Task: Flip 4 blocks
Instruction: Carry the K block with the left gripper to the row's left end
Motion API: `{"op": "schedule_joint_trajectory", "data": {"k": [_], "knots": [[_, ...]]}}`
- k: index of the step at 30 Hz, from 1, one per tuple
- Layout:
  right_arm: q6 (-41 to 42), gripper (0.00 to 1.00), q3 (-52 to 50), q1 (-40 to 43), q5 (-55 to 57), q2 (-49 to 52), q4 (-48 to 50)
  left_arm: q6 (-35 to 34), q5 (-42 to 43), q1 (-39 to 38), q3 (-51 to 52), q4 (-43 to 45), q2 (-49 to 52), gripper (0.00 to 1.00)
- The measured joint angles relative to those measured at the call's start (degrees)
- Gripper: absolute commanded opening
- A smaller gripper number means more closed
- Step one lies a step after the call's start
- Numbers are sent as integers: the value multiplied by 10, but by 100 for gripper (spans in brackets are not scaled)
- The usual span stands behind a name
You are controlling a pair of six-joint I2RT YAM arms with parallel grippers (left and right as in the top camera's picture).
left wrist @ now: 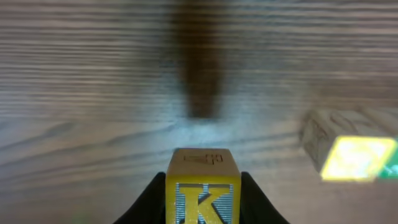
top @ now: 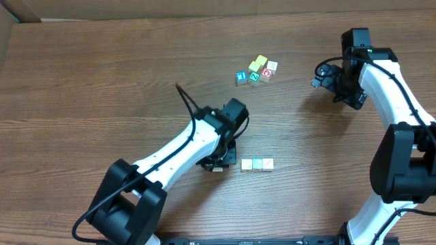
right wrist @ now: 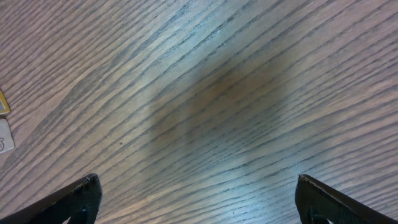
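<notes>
Left tool (left wrist: 203, 208) around yellow block (left wrist: 200, 167), row (top: 257, 164) beside

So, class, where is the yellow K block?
Bottom centre of the left wrist view, the yellow K block is gripped by the left end effector, near the three-block row.

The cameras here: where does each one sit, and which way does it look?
Overhead: fixed above the table, looking straight down; both arms show, plus a cluster of blocks and a row of three blocks.
Left wrist: on the left arm, looking along the left gripper at the wood; its fingers clamp a yellow K block.
Right wrist: on the right arm, facing bare wood; open fingertips of the right gripper show in the lower corners.
Shared: overhead and left wrist both show the left gripper.
</notes>
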State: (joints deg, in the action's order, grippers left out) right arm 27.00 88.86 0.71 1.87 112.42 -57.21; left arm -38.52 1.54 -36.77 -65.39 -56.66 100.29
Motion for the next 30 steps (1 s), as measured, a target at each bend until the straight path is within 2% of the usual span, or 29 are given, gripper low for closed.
{"op": "schedule_joint_trajectory", "data": {"k": [9,12,14,16,18,23,28,30], "knots": [[0,100,0,0,0,0,0,-36,4,-12,32,81,0,19],[0,100,0,0,0,0,0,-41,5,-28,32,91,0,22],[0,100,0,0,0,0,0,-47,5,-36,32,92,0,29],[0,100,0,0,0,0,0,-52,6,-41,33,92,0,50],[0,100,0,0,0,0,0,-57,9,-41,33,90,0,54],[0,100,0,0,0,0,0,-59,16,-34,26,61,0,54],[0,100,0,0,0,0,0,-59,12,-20,-32,-1,0,52],[0,100,0,0,0,0,0,-59,3,-17,-57,-25,-1,47]]}}
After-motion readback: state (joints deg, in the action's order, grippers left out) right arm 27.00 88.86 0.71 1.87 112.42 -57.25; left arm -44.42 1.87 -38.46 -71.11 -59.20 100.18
